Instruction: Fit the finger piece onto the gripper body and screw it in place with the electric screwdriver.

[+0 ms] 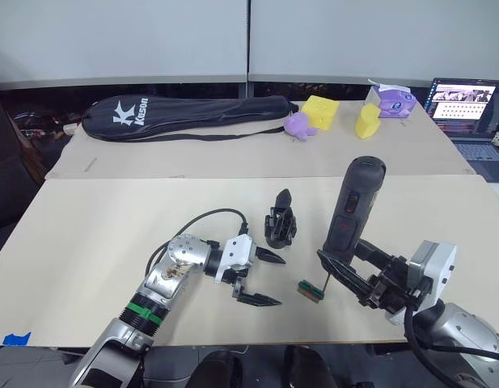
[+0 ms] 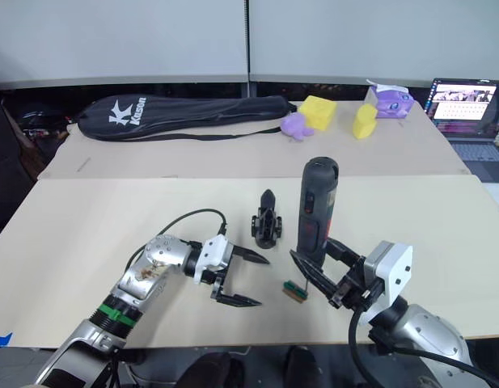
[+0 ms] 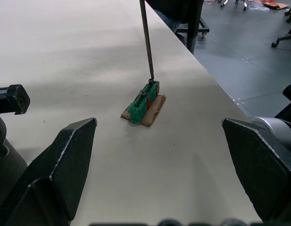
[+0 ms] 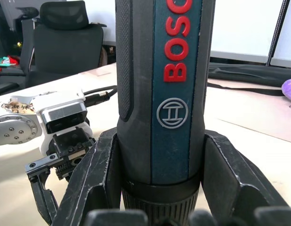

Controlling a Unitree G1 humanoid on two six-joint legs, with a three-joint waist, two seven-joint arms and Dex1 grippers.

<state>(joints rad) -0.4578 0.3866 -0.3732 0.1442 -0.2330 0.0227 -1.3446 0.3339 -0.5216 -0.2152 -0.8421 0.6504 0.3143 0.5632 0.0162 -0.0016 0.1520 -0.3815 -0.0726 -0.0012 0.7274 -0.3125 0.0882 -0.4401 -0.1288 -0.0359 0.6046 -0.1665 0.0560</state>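
The right gripper (image 1: 346,271) is clamped around the lower barrel of the screwdriver (image 1: 352,206), one black finger on each side, and holds it nearly upright over the table (image 1: 95,234). Its thin bit (image 3: 146,40) runs down to the top of a small green block (image 3: 143,101), which sits on a scrap of brown card near the table's front edge. The left gripper (image 1: 259,279) lies low over the table just left of that block, its two fingers spread wide with nothing between them, pointing toward the block. The gripper body (image 1: 281,220) stands upright on the table just beyond the left gripper and left of the screwdriver, apart from both. Well back on the far table lie a black racket bag (image 1: 184,115), yellow and purple toys (image 1: 320,113) and a laptop (image 1: 466,109).
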